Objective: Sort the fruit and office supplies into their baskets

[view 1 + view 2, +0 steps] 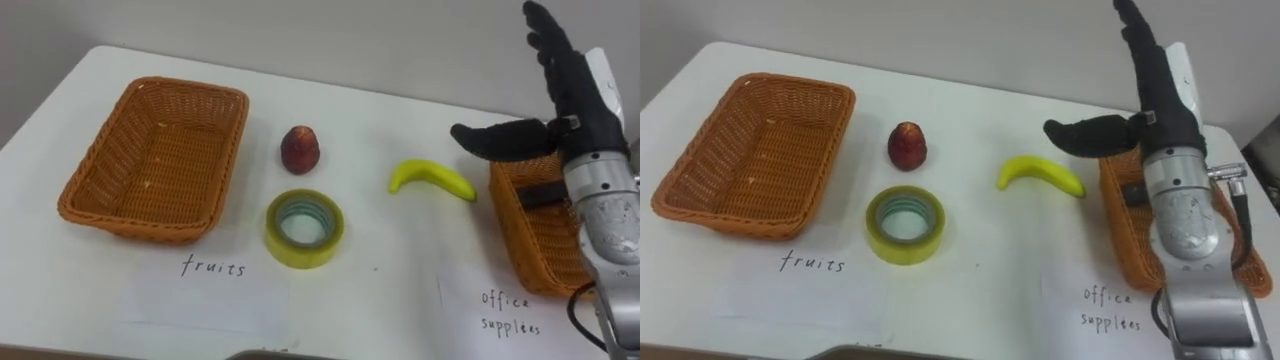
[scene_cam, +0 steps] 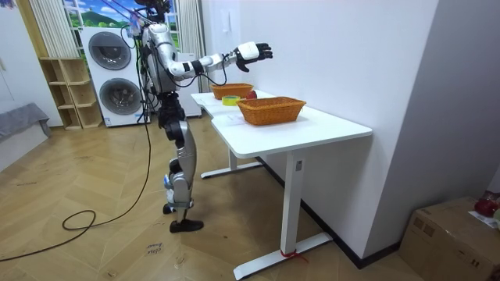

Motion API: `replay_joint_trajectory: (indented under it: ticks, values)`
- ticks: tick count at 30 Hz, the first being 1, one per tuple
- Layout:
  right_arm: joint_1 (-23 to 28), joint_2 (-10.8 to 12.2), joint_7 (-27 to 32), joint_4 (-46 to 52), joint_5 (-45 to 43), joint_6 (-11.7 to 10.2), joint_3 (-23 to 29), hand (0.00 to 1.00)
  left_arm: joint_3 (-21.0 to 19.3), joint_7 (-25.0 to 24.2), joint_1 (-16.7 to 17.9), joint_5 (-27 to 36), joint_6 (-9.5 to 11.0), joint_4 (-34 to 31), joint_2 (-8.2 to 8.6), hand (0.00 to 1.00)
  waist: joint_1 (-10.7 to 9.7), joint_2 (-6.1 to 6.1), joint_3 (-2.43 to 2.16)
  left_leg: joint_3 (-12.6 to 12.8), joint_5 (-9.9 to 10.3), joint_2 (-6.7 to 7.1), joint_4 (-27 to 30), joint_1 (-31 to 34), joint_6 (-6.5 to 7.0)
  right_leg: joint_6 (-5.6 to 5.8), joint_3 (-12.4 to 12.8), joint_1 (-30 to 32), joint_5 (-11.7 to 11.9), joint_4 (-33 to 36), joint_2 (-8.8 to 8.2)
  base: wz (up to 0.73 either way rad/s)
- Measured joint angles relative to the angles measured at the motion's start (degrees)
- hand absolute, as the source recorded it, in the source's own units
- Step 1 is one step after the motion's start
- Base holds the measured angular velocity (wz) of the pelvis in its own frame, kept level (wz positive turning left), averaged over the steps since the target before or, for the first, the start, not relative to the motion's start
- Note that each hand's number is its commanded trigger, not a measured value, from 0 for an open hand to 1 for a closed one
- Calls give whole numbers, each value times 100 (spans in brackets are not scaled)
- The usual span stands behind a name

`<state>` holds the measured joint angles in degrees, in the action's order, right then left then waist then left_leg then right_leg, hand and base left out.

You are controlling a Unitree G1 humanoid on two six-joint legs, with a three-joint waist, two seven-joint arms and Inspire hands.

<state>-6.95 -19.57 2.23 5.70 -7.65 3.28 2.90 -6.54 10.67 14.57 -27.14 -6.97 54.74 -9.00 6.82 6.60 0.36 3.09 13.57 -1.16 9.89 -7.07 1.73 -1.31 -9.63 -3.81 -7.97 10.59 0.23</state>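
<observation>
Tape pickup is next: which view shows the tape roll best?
Left eye view: the yellow tape roll lies flat, hole up, unobstructed. Right eye view matches it. Room view gives a distant yellow sliver.

The red fruit [image 1: 299, 149], the tape roll [image 1: 325, 246] and the banana [image 1: 432, 178] lie well apart on the white table [image 1: 400, 260], with bare tabletop between them and paper labels along the near edge. The left basket [image 1: 160, 165] stands open-topped, its floor bare. The right hand [image 1: 570, 95], fingers spread, hangs over the right basket [image 1: 515, 235] at its inner rim, barring the way in from that side.
</observation>
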Motion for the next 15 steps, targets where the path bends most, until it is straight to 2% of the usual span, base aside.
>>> replay_joint_trajectory:
  ticks: [4,7,15]
  values:
    - [-101,1,-99,-11,133,-27,-182,0,5,1,-35,2,4,23,46,0,65,-65,23,-6,0,3,-13,23,-1,0,-28,-5,0,-8,2,1]
    - [-104,3,-209,-12,234,-27,-232,0,66,-4,-66,-1,3,3,40,0,99,-86,24,-23,0,7,-13,56,-1,1,-93,13,0,-11,-5,4]
    - [-114,21,-463,-299,106,-2,-796,0,124,-8,-165,9,-15,-13,54,0,179,-59,-31,-30,-1,6,23,97,-3,1,-165,13,0,-73,-6,3]
